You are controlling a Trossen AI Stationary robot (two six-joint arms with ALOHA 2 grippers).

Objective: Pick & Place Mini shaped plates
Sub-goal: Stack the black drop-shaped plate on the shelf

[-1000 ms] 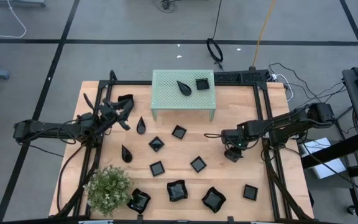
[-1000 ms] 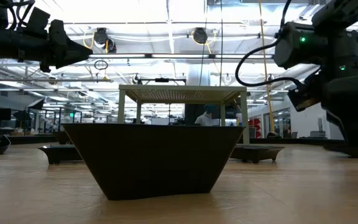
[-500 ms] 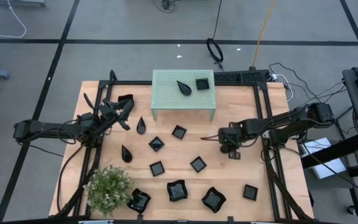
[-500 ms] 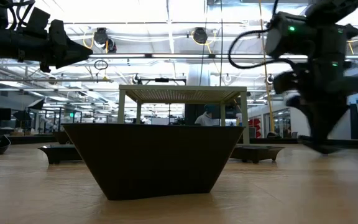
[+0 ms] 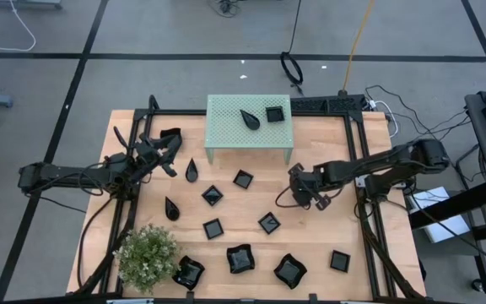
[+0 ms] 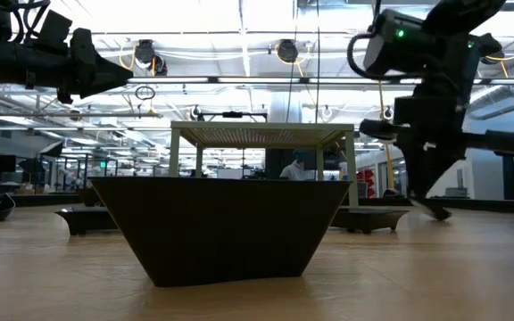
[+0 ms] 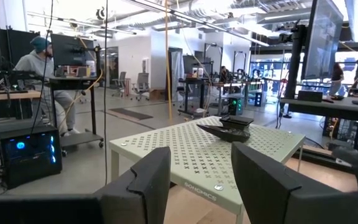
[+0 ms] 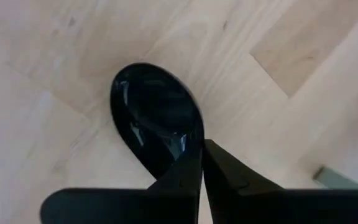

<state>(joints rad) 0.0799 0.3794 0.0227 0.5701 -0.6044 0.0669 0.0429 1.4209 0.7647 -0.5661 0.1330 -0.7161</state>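
Small glossy black plates lie scattered on the wooden table: squares [image 5: 242, 179], teardrops [image 5: 191, 171] and wavy-edged ones [image 5: 240, 258]. A teardrop [image 5: 250, 118] and a square [image 5: 274, 113] rest on the mint-green perforated stand [image 5: 226, 127]. My right gripper [image 5: 305, 198] is right of the table's middle, shut on a teardrop plate [image 8: 157, 115]. My left gripper [image 5: 169, 154] hovers open, left of the stand, which shows beyond its fingers in the left wrist view [image 7: 201, 180]. My right gripper [image 8: 201, 152] pinches the teardrop plate by the rim of its narrow end [image 8: 188, 155] between its two shut fingers. The fingers come from above, slanting down. The plate hangs tilted below them [image 6: 437, 211]; whether its low end touches the table, I cannot tell.
A green bushy plant [image 5: 148, 253] stands at the near left corner. A black frame [image 5: 361, 169] runs along the table's sides. One wavy-edged plate [image 6: 217, 227] sits close in front of the low camera and hides much of the table behind it.
My right gripper has gone toward the table's left and a little toward the far edge, turning as it went. The teardrop plate has moved along with it from where it lay on the table.
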